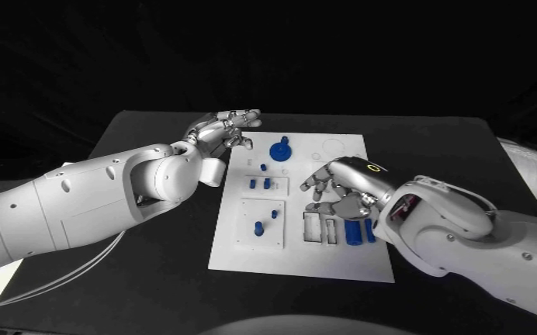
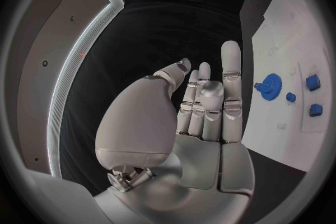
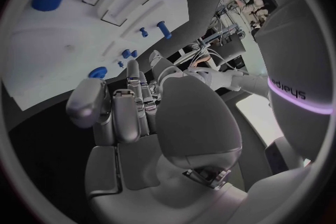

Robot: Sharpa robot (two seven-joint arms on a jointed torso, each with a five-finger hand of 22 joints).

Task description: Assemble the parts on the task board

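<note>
Item: task board (image 1: pixel 336 261), white plate at mid-table, carrying small blue parts: a gear-shaped part (image 1: pixel 280 150) near the far edge, small pegs (image 1: pixel 260 184) in the upper inset panel, two more pegs in the lower inset panel, and two long blue pieces (image 1: pixel 358 231) lying at the board's right side beside two empty rectangular slots (image 1: pixel 317 231). Left hand (image 1: pixel 226 129): poised over the black table at the board's far-left corner, fingers extended and close together, holding nothing (its own wrist view shows the palm bare, the gear (image 2: pixel 269 88) off to one side). Right hand (image 1: pixel 342 188): above the right half of the board, fingers loosely curled downward, apparently empty, and no fingertip touches the board or a piece. Hazards, as judged: the right hand hangs high over the long pieces, so a descent slightly off line could nudge them off the board's edge or skew them from the slots; a grasp on such small pegs could slip or tip them; the board itself looks unfastened and might slide under a sideways push.
</note>
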